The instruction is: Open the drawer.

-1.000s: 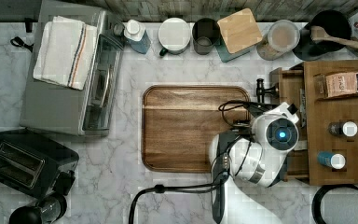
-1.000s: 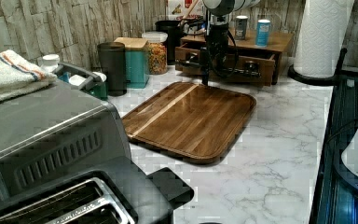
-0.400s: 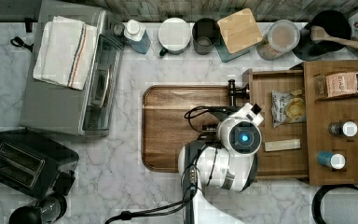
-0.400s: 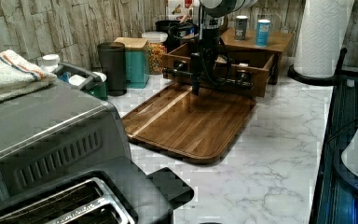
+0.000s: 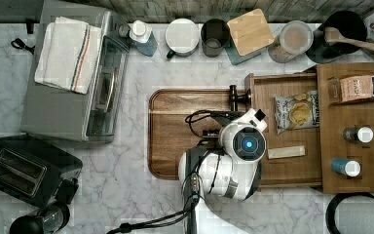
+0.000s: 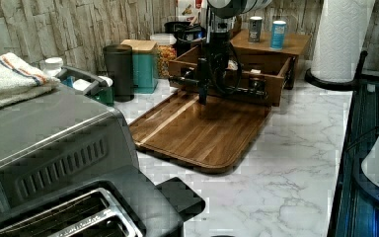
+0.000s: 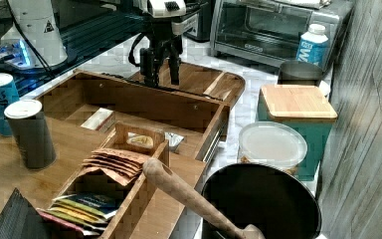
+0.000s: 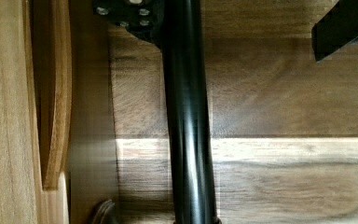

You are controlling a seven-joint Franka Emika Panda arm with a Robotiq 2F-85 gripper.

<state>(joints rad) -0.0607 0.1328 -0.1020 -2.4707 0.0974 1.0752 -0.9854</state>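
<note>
In the top view, the wooden drawer (image 5: 288, 171) is standing wide open, reaching out from the cabinet (image 5: 335, 146) toward the top view's left, with its front edge lying over the rim of the cutting board (image 5: 185, 131). A chip bag (image 5: 297, 111) is lying inside the drawer. The white Panda arm (image 5: 246, 144) is hanging over the drawer's front, covering most of the black bar handle (image 5: 234, 97). In the left view, the gripper (image 6: 203, 94) is pointing straight down at the handle, just in front of the drawer face, above the cutting board. In the right view, the gripper's two dark fingers (image 7: 149, 67) are standing apart, reaching down just beyond the drawer's front wall. In the wrist view, the handle is running as a thick black bar across the frame; the one finger in view is standing well apart from it, and the gripper is open rather than clamped.
</note>
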